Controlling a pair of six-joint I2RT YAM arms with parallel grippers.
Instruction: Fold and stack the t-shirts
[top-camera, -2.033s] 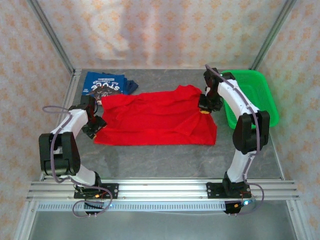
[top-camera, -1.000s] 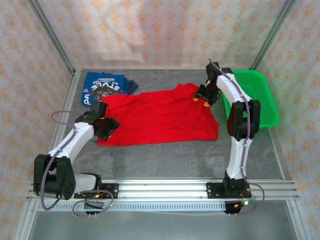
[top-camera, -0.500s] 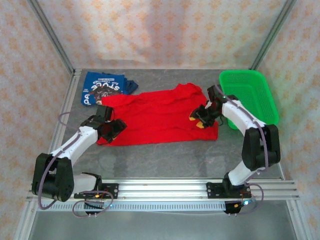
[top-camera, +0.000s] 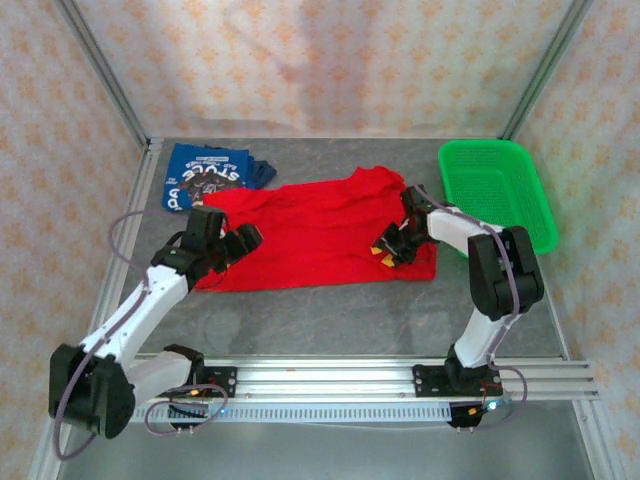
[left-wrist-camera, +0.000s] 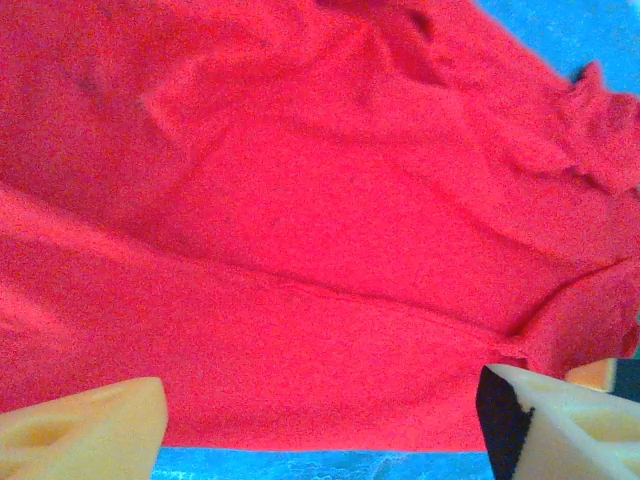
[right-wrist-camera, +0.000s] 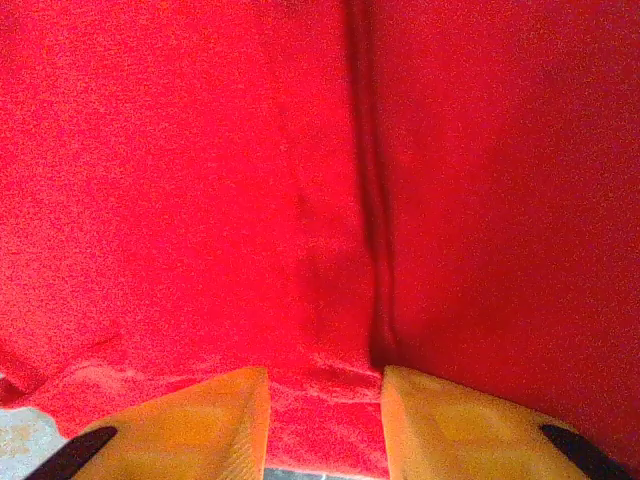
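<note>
The red t-shirt (top-camera: 310, 230) lies spread mid-frame on the desk (top-camera: 330, 310). My left gripper (top-camera: 232, 245) gapes at its left edge. My right gripper (top-camera: 388, 248), narrowly apart, straddles the lower-right hem, so I'd seat cloth deep before lifting.

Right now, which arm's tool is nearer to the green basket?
Right. The right tool is over the right end of the red t-shirt, just left of the green basket; the left tool is across, at the shirt's left end.
</note>
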